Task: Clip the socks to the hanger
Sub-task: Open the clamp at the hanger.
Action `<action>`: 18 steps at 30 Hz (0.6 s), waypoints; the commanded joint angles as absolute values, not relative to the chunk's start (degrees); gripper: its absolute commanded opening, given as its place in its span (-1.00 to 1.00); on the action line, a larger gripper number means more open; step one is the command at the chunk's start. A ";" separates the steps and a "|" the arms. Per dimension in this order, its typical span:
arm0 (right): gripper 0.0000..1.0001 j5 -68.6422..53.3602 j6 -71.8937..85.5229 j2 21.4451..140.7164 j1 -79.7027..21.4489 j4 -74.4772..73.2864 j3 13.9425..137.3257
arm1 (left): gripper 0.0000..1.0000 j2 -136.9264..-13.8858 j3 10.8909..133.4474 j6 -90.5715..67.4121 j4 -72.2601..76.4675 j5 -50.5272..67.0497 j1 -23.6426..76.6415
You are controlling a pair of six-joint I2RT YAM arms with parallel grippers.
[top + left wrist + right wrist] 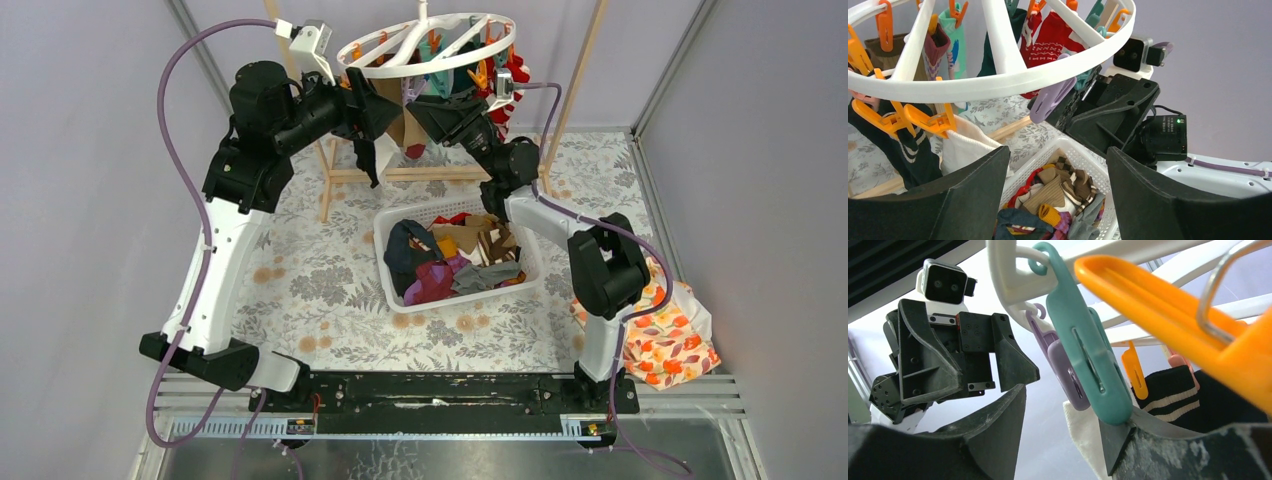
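The hanger, a white ring with orange, teal and purple clips, hangs at the back centre with several socks clipped on. My left gripper is open and empty just under its left side. In the left wrist view a white sock hangs from an orange clip beside my left finger. My right gripper faces it, open under the ring. A teal clip and a purple clip hang between its fingers. The teal clip's tip touches the right finger.
A white slotted basket holds several loose socks mid-table. A light wooden rack frame stands behind it under the hanger. A floral bag lies at the right by the right arm's base.
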State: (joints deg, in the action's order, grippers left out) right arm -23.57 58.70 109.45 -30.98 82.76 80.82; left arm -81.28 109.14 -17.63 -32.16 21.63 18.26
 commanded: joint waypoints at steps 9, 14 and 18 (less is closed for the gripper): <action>0.24 -18.48 54.97 110.51 -34.13 85.34 83.35 | 0.57 -80.38 110.93 -18.43 -31.82 22.24 17.71; -0.15 -17.10 55.11 110.71 -34.12 86.78 83.14 | 0.57 -80.00 110.83 -17.87 -32.15 21.99 17.59; -0.56 -16.32 54.66 109.90 -34.18 86.93 82.01 | 0.57 -79.98 110.65 -17.67 -32.21 21.96 17.39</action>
State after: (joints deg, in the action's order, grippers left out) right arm -18.72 55.90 110.85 -33.93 82.46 81.58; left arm -81.23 109.60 -18.06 -32.29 21.65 18.04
